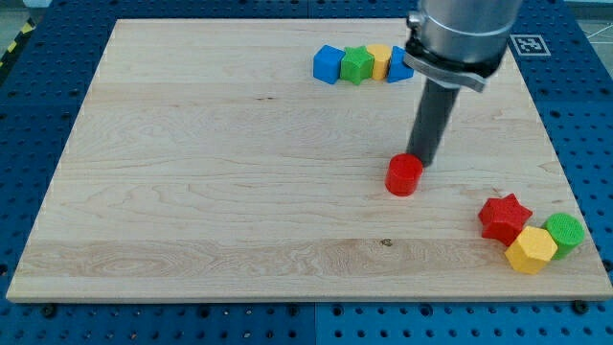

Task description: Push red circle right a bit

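Note:
The red circle (404, 175) is a short red cylinder right of the board's middle. My tip (422, 167) stands right against the circle's upper right side, just behind it, and seems to touch it. The dark rod rises from there to the arm's grey body at the view's top right.
A row of a blue block (329, 64), a green block (357, 64), a yellow block (379, 60) and another blue block (400, 67) lies at the view's top, partly behind the arm. A red star (504, 217), a yellow hexagon (531, 250) and a green circle (565, 232) cluster at the bottom right.

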Tool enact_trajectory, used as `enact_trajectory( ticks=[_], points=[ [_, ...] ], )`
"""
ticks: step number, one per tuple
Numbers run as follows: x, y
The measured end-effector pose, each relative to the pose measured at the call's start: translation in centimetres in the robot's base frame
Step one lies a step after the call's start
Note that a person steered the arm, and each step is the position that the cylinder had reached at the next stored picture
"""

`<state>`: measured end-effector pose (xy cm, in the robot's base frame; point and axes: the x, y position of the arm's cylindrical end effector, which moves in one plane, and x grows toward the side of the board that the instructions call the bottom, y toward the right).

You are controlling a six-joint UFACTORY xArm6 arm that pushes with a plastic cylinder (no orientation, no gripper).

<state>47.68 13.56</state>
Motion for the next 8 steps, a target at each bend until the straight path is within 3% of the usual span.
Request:
enact_trajectory(
  ticks=[1, 3, 4, 6, 8],
  points=[
    [1.8, 1.1],
    [-8.1, -1.6],
    [-8.8, -5.5],
    [0.2, -8.8],
    [7.4, -5.6]
  ],
)
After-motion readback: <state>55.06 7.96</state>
